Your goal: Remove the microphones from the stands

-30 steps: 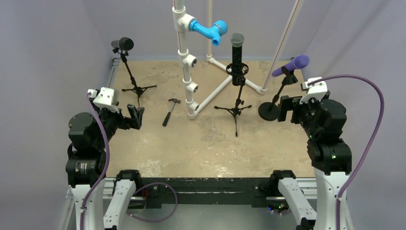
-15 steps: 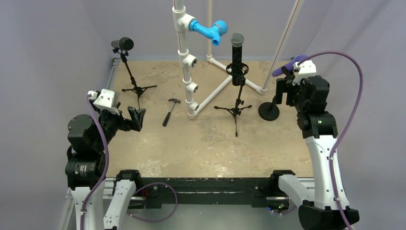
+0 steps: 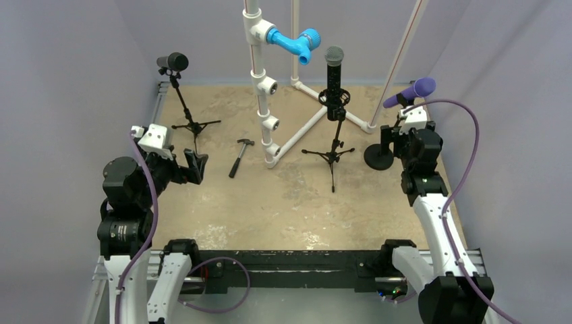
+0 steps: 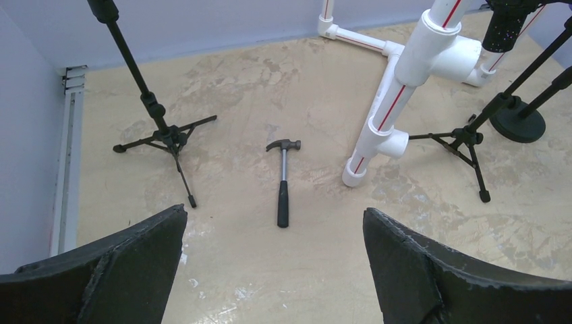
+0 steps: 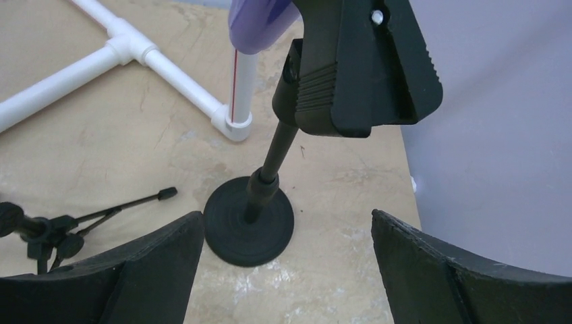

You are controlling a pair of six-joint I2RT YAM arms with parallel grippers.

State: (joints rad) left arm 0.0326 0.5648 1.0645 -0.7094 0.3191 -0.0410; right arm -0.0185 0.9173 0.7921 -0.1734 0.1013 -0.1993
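Note:
A purple microphone [image 3: 413,90] sits tilted in the black clip [image 5: 364,67] of a round-base stand [image 3: 378,157] at the far right. In the right wrist view its lower end [image 5: 260,23] shows at the top, above the base [image 5: 249,223]. My right gripper [image 3: 390,137] is open and empty, close beside the stand's pole and below the microphone; its jaws [image 5: 287,216] stand wide, well above the base. My left gripper [image 3: 195,164] is open and empty at the left, jaws [image 4: 275,210] wide above the table.
A black microphone on a tripod [image 3: 334,67] stands in the middle. A small black microphone on a tripod [image 3: 173,62] stands at the far left. A white PVC pipe frame [image 3: 263,88] with a blue elbow rises at the back. A hammer [image 4: 282,182] lies on the table.
My right arm rose from the right side toward the purple microphone, then came left and down beside the stand's pole. The left arm shifted only slightly.

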